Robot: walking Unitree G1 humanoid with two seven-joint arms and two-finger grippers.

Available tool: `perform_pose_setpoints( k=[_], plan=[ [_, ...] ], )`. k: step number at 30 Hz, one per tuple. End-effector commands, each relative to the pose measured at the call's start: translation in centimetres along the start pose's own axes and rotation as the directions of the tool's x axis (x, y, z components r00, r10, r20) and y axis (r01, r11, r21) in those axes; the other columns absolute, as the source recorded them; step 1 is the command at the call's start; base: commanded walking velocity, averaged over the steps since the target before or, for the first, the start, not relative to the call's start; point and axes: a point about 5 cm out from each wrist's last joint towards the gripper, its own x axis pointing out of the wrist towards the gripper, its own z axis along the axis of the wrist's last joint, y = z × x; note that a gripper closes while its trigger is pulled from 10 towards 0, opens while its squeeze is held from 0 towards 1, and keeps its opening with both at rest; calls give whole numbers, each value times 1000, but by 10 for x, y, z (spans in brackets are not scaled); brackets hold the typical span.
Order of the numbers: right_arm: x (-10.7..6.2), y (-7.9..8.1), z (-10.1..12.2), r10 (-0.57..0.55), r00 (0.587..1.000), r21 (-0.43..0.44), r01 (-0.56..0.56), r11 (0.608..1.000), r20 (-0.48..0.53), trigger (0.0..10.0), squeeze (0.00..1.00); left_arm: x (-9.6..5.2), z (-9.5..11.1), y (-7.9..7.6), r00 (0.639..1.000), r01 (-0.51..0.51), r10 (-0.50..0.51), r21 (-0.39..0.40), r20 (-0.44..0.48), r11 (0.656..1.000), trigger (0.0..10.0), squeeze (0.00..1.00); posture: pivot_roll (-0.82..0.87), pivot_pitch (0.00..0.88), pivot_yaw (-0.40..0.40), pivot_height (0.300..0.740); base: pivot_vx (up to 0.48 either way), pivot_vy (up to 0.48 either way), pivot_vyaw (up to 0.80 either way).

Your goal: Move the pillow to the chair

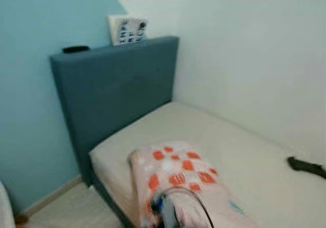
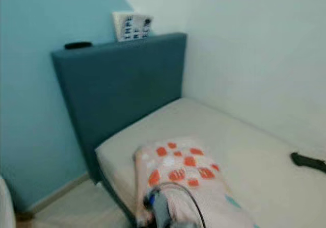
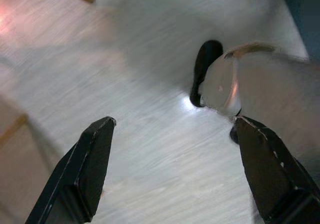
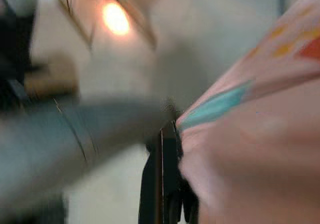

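Pillow: we see the pillow [image 1: 178,179] lifted in front of us, above the bed [image 1: 224,136].
Right gripper [image 4: 167,184]: its fingers pinch the pillow edge.
Left gripper [image 3: 175,174]: fingers spread, empty, above the floor [image 3: 125,83].
Advice: we keep the pinch firm while we turn to find the chair.

Bare beige mattress [image 1: 214,136]; black object [image 1: 305,166] lying near wall-side edge.

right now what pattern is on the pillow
Pale pink pillow with orange and white patches; clearest in the left eye view.
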Motion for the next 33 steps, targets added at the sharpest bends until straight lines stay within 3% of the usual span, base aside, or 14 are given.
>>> perform_pose_setpoints(
  k=[1, 10, 11, 18, 22, 29, 33],
  plan=[
    [2, 0, 13, 2, 1000, -49, -2, 999, 11, 10000, 0, -2, -11, -6, 999, 19, -19, -2, -36, 1000, 10000, 0, 132, 34, -119, 740, 0, 0, 788],
    [-8, -10, -18, -104, 991, -28, 102, 994, -88, 10000, 0, -2, -12, -6, 999, 20, -20, 6, -39, 1000, 10000, 0, 127, 33, -115, 740, 0, 0, 788],
    [-14, -15, -31, -153, 981, 24, 157, 987, -116, 10000, 0, -2, -12, -6, 999, 20, -20, 9, -39, 1000, 10000, 0, 133, 35, -117, 740, 0, 0, 788],
    [-19, -17, -45, -183, 976, 152, 200, 968, -119, 10000, 0, -2, -12, -7, 999, 23, -23, 1, -35, 1000, 10000, 0, 137, 37, -118, 740, 0, 0, 788],
    [-18, -12, -52, -167, 977, 165, 189, 968, -134, 10000, 0, -2, -12, -7, 999, 29, -29, -2, -32, 1000, 10000, 0, 140, 37, -118, 740, 0, 0, 788],
    [-16, -10, -50, -155, 979, 143, 173, 974, -132, 10000, 0, -2, -11, -8, 999, 35, -35, 6, -31, 999, 10000, 0, 139, 40, -117, 740, 0, 0, 788],
    [-10, -12, -20, -132, 991, 137, 133, 982, -17, 10000, 0, -2, -12, -8, 999, 39, -39, 9, -31, 999, 10000, 0, 141, 44, -116, 740, 0, 0, 788]
  ],
)
